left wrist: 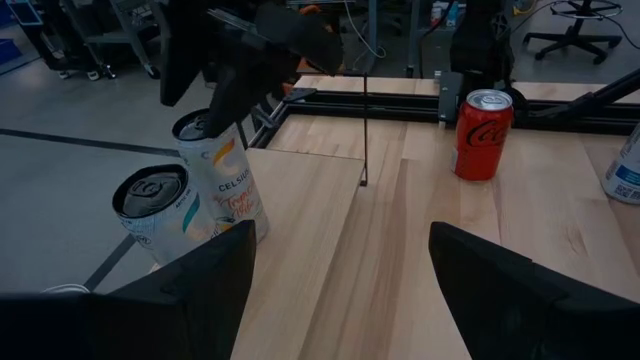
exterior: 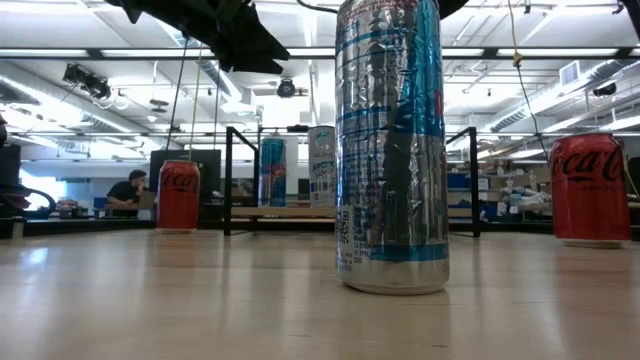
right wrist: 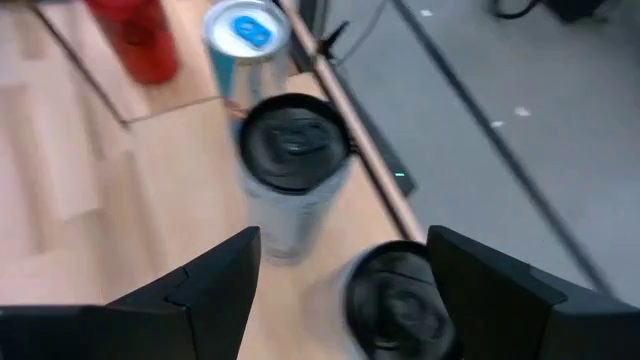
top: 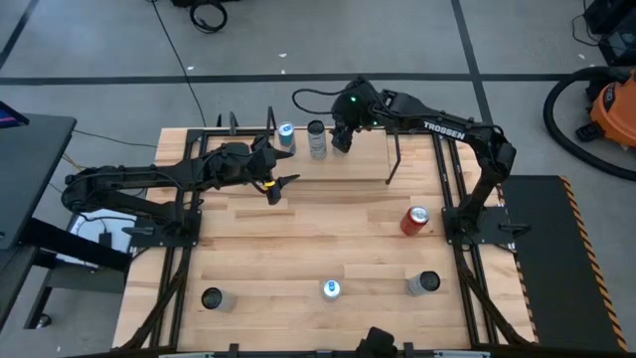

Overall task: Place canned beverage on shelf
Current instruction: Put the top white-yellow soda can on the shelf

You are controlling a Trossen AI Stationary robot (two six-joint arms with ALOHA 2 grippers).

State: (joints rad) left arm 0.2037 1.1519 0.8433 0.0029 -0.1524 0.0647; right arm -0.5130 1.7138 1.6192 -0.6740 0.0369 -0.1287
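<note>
The light wood shelf (top: 348, 169) with thin black rod uprights stands at the table's far side. Three cans stand upright in a row on it: a blue-topped one (top: 286, 134), a silver one (top: 317, 140), and a white Celsius can (left wrist: 222, 175). In the high view my right gripper (top: 341, 136) hides the Celsius can. That gripper is open above the Celsius can (right wrist: 398, 300), with its fingers on either side of the can's top. My left gripper (top: 275, 186) is open and empty, just in front of the shelf's left part. My right gripper comes from above, pointing down, with its fingers (left wrist: 236, 85) on either side of the top of the Celsius can (left wrist: 205, 127). The can stands upright on the shelf plank. I cannot tell whether a finger touches it.
A red cola can (top: 415, 220) stands at the table's right. Three more cans stand near the front edge: dark-topped ones (top: 425, 282) (top: 213, 298) and a blue-topped one (top: 331, 289), which looms large in the low view (exterior: 390, 150). A person sits in the room beyond (exterior: 128, 192).
</note>
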